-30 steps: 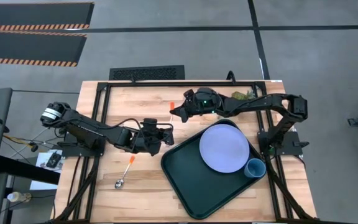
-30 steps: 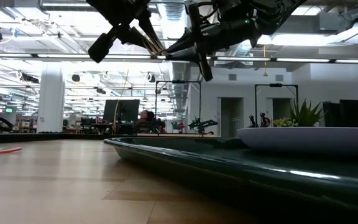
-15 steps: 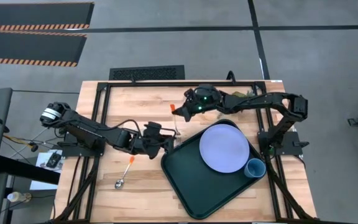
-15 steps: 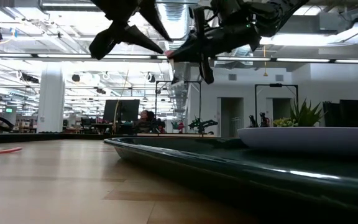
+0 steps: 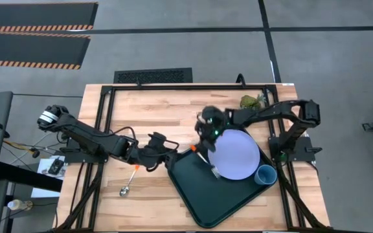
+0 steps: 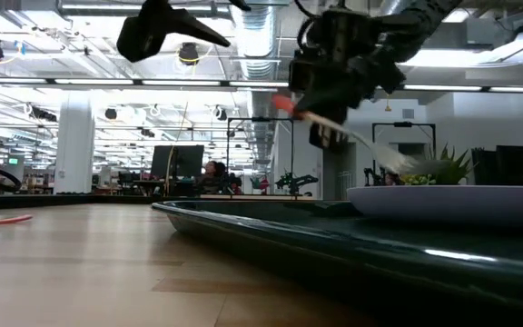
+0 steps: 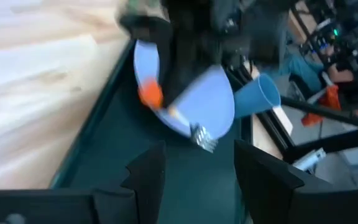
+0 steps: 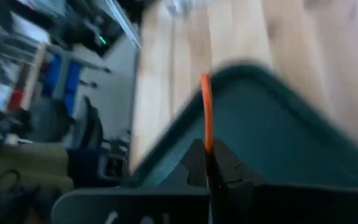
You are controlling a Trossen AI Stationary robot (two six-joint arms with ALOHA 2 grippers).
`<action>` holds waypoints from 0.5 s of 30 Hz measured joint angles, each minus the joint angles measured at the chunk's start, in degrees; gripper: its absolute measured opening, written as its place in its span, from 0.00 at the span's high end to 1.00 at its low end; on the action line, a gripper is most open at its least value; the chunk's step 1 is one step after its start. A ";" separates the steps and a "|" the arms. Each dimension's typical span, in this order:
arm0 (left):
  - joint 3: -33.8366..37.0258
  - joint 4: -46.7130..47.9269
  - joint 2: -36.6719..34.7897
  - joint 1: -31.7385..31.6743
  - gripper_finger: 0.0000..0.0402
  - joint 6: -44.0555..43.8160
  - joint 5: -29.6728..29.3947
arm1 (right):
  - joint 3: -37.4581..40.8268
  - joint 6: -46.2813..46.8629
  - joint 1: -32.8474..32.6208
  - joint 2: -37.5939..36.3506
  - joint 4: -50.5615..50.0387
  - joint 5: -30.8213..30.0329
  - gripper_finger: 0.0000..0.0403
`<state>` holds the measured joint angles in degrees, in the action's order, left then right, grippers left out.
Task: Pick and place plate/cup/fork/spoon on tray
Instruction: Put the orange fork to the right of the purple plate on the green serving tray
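Note:
The fork (image 5: 204,160) hangs over the dark tray (image 5: 193,188), tilted, its tines (image 6: 396,162) lowest, just above the pale plate (image 5: 235,154). My right gripper (image 5: 203,150) is shut on it. The plate and the blue cup (image 5: 265,175) sit in the tray. The spoon (image 5: 129,180) lies flat on the wood, left of the tray. My left gripper (image 5: 167,147) stands open beside the tray's left corner, holding nothing; its wrist view looks past its fingers (image 7: 146,174) at the fork (image 7: 176,115). My right gripper pinches the fork between its two shut fingers, on the orange handle (image 8: 208,140). The handle's free end (image 8: 206,81) sticks out beyond the fingertips. The fingers lie across the fork. The fork is lifted clear, slanting down toward its tines (image 5: 215,172).
The tray lies askew on the table's right half, with bare tray floor (image 5: 203,194) near and left of the plate. A green plant (image 5: 251,101) stands at the far right. The wood (image 5: 147,110) left and far of the tray is free but for the spoon and the plant.
My left gripper has opened and let go of the fork, drawing back a little toward the near edge. My right gripper has shut on the fork and carried it from beyond the tray's far corner toward the near edge, over the tray, tines tipping down toward the plate.

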<state>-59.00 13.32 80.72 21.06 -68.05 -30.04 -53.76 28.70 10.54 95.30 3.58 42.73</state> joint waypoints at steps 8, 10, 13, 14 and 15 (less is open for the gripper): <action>0.00 0.54 -0.19 0.11 0.57 -0.11 -2.82 | 6.61 7.56 -5.72 -0.01 19.70 -4.27 1.00; 0.00 0.89 -0.19 -0.01 0.57 -0.09 -2.88 | 7.60 7.30 -5.71 -0.01 19.74 -4.79 1.00; 0.00 1.23 -0.19 -0.07 0.57 -0.12 -2.94 | 9.84 7.10 -6.33 -0.01 22.63 -5.32 1.00; 0.00 1.36 -0.19 -0.07 0.57 -0.13 -2.99 | 10.56 7.41 -6.67 0.00 23.89 -5.66 1.00; 0.00 1.41 -0.19 -0.07 0.57 -0.11 -2.99 | 11.12 7.90 -6.97 0.47 25.28 -5.69 1.00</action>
<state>-59.00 14.73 80.53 20.99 -68.16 -33.04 -42.64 36.59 3.57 95.77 28.87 37.05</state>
